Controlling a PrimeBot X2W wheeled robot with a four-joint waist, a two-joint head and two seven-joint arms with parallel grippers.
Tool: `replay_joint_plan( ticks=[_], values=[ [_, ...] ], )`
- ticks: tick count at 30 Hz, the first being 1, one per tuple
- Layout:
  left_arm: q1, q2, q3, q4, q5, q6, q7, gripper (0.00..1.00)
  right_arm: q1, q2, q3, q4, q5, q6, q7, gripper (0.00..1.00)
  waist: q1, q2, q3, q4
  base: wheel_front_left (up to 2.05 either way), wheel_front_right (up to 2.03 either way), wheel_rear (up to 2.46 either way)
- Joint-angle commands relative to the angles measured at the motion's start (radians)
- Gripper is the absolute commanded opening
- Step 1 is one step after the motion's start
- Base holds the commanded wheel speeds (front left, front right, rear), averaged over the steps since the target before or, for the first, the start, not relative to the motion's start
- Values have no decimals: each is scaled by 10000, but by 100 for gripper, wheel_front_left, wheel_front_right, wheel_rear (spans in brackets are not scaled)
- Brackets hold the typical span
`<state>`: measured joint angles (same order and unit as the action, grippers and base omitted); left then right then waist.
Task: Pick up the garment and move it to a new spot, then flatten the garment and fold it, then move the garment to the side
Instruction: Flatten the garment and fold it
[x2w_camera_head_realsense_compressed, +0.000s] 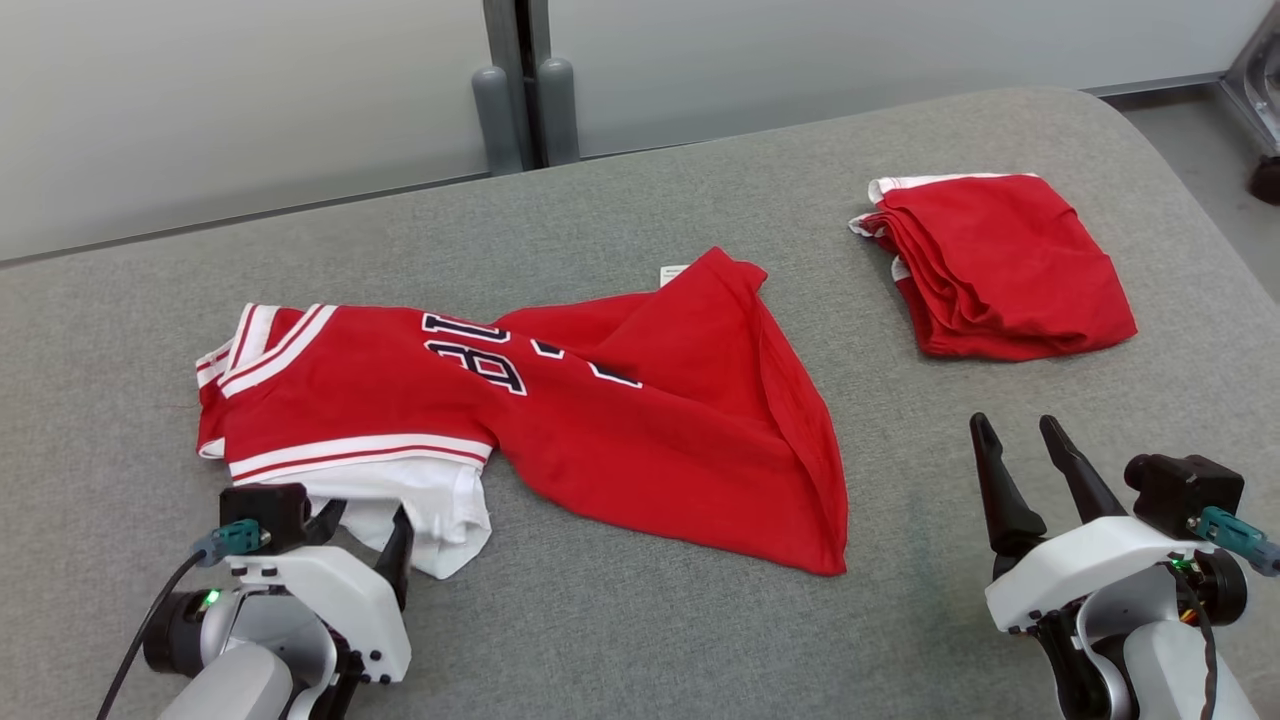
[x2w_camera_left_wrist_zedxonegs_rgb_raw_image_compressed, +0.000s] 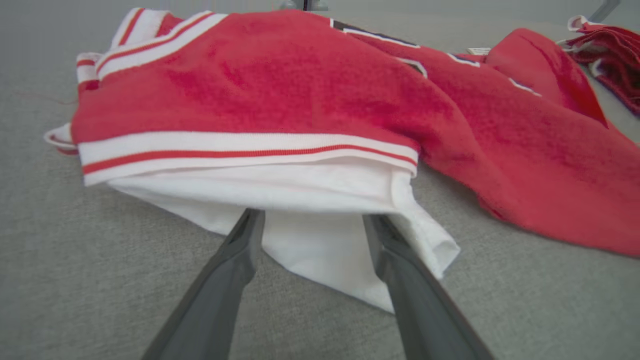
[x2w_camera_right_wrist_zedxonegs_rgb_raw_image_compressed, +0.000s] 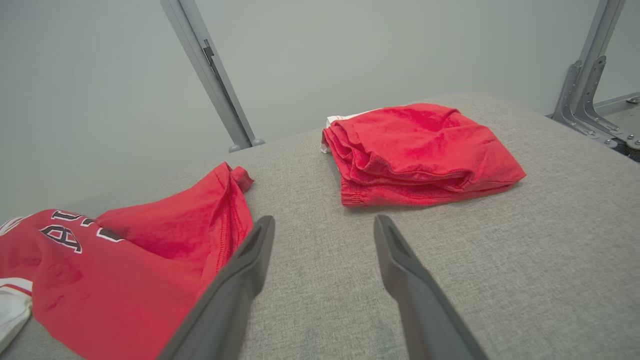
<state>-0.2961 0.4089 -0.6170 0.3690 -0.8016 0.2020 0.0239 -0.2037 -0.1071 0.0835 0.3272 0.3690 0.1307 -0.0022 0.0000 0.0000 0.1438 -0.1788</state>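
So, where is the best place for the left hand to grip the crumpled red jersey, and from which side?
Probably best to grip the white flap sticking out under the striped hem of the jersey, coming low from the near edge. It lies loose, clear of the red folds, and the open left hand straddles it.

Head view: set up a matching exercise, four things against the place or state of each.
1. red jersey
2. folded red garment
3. left gripper
4. right gripper

A. far right of the grey table
B. open, over bare cloth, near right
C. open at the white sleeve
D. rumpled, mid-table

Pairs: 1-D, 2-A, 3-C, 4-B
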Motion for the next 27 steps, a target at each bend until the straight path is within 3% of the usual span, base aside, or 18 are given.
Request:
replay_joint_plan(
  ticks=[1,16,20,21,22,24,25,27],
  values=[
    [-145,35,-6,-65,75,-24,-32,100,38,-16,-3,-26,-41,0,-21,100,0,0,6,-43,0,0,0],
    [-698,27,-459,113,130,-179,862,100,-132,49,-15,25,48,0,-178,100,0,0,353,-467,0,0,0],
    [-845,86,-684,273,354,4,1117,100,-167,92,-16,59,31,0,-217,100,0,0,426,-474,0,0,0],
    [-877,93,-739,350,392,27,1197,89,-186,101,-9,74,34,0,-227,100,0,0,439,-470,0,0,0],
    [-864,98,-799,424,424,46,1278,65,-202,105,-13,89,38,0,-248,100,0,0,448,-461,0,0,0],
    [-887,107,-892,521,471,66,1383,29,-197,114,-25,118,45,0,-278,100,0,0,456,-429,0,0,0],
    [-904,107,-918,534,482,61,1411,0,-198,117,-42,138,45,0,-281,100,0,0,455,-403,0,0,0],
    [-917,99,-910,521,498,81,1363,0,-202,119,-62,155,42,0,-293,100,0,0,446,-372,0,0,0]
  ],
)
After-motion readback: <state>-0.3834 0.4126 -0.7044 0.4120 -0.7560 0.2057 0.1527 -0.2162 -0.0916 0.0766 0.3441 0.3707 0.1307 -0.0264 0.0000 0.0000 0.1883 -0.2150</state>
